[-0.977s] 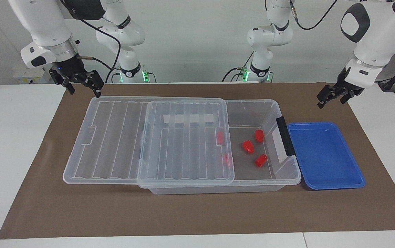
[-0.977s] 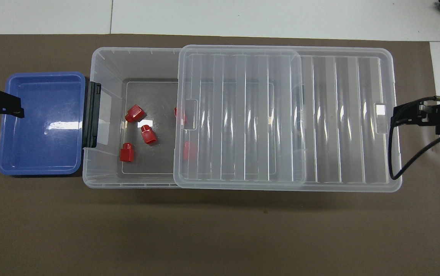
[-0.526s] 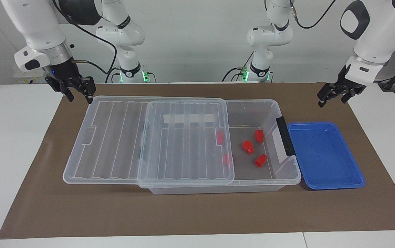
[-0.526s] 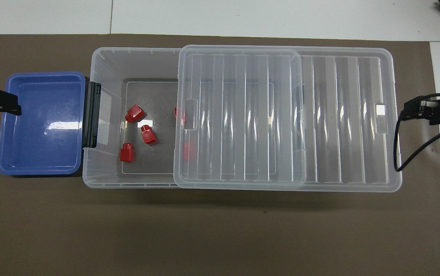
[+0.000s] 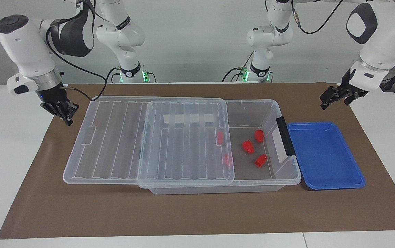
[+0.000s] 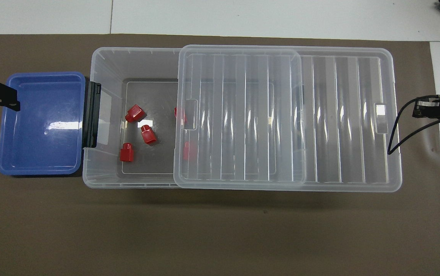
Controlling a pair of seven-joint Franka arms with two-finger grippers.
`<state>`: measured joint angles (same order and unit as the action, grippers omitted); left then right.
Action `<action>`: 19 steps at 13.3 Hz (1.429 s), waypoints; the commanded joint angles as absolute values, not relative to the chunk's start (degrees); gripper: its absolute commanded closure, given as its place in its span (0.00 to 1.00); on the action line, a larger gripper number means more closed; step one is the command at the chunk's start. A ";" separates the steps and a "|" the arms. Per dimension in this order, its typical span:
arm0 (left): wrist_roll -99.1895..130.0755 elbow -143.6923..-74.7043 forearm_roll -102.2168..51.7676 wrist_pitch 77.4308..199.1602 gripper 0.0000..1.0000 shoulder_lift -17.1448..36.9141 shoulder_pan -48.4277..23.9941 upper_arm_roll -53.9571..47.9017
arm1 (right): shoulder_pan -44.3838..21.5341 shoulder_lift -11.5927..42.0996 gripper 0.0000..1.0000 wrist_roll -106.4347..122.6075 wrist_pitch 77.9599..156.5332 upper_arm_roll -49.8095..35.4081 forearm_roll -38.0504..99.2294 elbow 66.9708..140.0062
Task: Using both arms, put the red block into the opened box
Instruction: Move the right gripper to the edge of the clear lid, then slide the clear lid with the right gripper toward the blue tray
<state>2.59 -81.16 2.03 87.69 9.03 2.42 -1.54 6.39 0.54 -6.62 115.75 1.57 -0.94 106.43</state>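
A: Where does the job stand?

B: Five red blocks lie in the box [image 5: 288,174] already, three on the bare floor near the black handle [image 5: 285,136], two under the edge of the slid-back lid [image 5: 183,144]; the blue tray [image 5: 350,184] beside the handle holds nothing; so I judge the placing done and the right arm moving in.

A: The grippers?

B: The right gripper [image 5: 67,113] is pressed together, empty, over the mat by the lid's outer end; the left gripper [image 5: 333,98] is spread, empty, over the mat near the tray's robot-side corner.

A: How to finish well?

B: Lower the shut right gripper to the lid's outer end and slide the lid closed (that lid only rests there, and a knock could shift it); mind the right arm's cable near the lid.

A: And the block?

B: The block [image 6: 150,135] is small, bright red, chunky, with a narrower stub; it lies tipped on its side, apart from its neighbours.
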 commanded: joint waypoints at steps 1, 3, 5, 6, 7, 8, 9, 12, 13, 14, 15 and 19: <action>-3.23 -80.41 3.43 85.26 0.00 7.66 2.29 -1.49 | 8.52 0.70 1.00 -3.35 118.56 1.32 -0.44 109.07; -3.08 -81.64 3.43 85.86 0.00 6.60 2.37 -1.49 | 8.96 1.23 1.00 -2.46 119.27 1.32 -0.44 109.16; -2.90 -83.57 3.34 85.17 0.00 4.23 1.94 -1.49 | 8.70 2.02 1.00 -1.33 120.49 1.32 -0.44 109.16; -2.90 -84.45 3.34 85.43 0.00 3.44 1.59 -1.49 | 8.61 2.54 1.00 -0.54 121.63 1.23 -0.44 109.42; -2.90 -85.94 3.34 85.86 0.00 2.99 1.67 -1.49 | 8.18 2.55 1.00 0.69 121.81 1.32 -0.44 110.38; -2.99 -88.83 3.34 85.96 0.00 1.25 2.10 -1.49 | 8.17 2.29 1.00 0.79 121.82 1.23 -0.44 111.09; -3.08 -89.90 3.34 86.39 0.00 0.62 2.28 -1.49 | 8.17 2.46 1.00 0.97 122.08 1.32 -0.44 111.27; -3.07 -89.65 3.34 87.01 0.00 0.44 2.20 -1.49 | 7.82 2.55 1.00 1.05 122.08 1.06 -0.44 111.18; -2.99 -89.65 3.34 87.01 0.00 0.44 2.20 -1.49 | 7.21 2.55 1.00 1.05 121.99 0.97 -0.35 111.18; -2.99 -89.74 3.34 86.75 0.00 0.44 2.28 -1.49 | 6.42 2.55 1.00 1.14 121.82 0.97 -0.26 111.18; -2.99 -89.82 3.34 86.75 0.00 0.35 2.29 -1.49 | 5.55 2.55 1.00 1.23 121.73 0.97 0.00 111.18; -2.99 -89.82 3.34 86.75 0.00 0.35 2.29 -1.49 | 0.45 2.46 1.00 1.05 121.73 0.70 0.35 111.09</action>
<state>-2.27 -87.56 2.11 85.79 2.14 2.26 -1.55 1.83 2.91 -0.60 120.68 0.97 -0.90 110.29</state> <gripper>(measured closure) 0.000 0.991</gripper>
